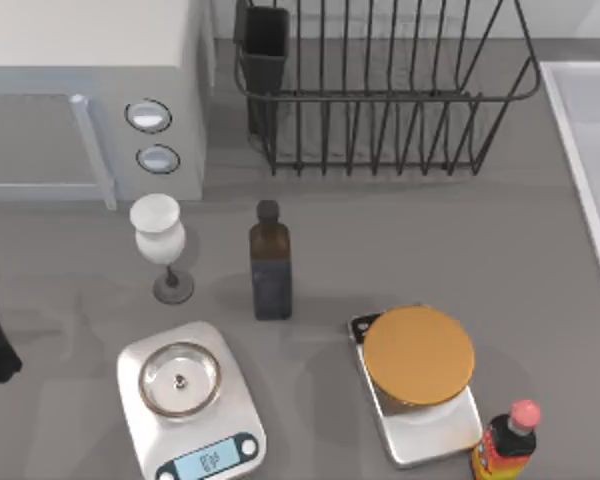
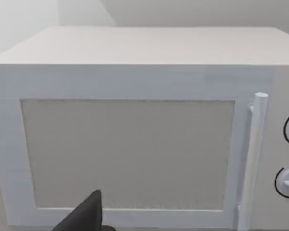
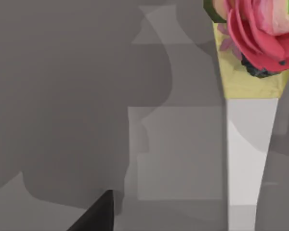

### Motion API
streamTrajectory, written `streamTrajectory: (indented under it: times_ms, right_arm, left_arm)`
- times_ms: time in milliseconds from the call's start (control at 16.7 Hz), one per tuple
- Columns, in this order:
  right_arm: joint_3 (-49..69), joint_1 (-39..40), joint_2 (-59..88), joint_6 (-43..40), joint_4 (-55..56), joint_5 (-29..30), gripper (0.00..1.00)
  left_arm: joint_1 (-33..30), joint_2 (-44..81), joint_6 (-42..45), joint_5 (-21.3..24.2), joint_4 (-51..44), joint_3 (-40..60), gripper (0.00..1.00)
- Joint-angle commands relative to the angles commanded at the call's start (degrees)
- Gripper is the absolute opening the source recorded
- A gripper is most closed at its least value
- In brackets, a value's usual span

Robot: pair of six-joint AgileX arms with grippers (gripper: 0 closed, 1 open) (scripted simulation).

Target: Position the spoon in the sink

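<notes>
Two scales sit at the desk's near edge: the digital one (image 1: 190, 400) carries a shallow steel bowl, the other (image 1: 420, 395) a gold lid-like disc, and a sauce bottle (image 1: 505, 443) stands in the near right corner. I see no spoon, so I judge the task at its search step; next I must locate it before any reach. Mid-desk stand a goblet (image 1: 160, 245) and a dark bottle (image 1: 270, 265). Farther back, the microwave (image 2: 135, 139), the dish rack (image 1: 380, 90) with its dark cup, and the sink (image 1: 590, 150) along the right edge. Whether either gripper's fingers are parted or closed, I cannot tell.
</notes>
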Motion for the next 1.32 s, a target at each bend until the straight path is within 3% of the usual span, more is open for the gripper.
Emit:
streamTrajectory:
  times_ms: [720,1200,1320]
  right_arm:
    - [0.0,0.0,0.0,0.0,0.0,0.0,0.02]
    - [0.0,0.0,0.0,0.0,0.0,0.0,0.0]
    - [2.52,-0.13,-4.06,1.53,-5.66,-0.97,0.0]
  left_arm:
    - [0.0,0.0,0.0,0.0,0.0,0.0,1.0]
    - [0.0,0.0,0.0,0.0,0.0,0.0,1.0]
    - [0.0,0.0,0.0,0.0,0.0,0.0,1.0]
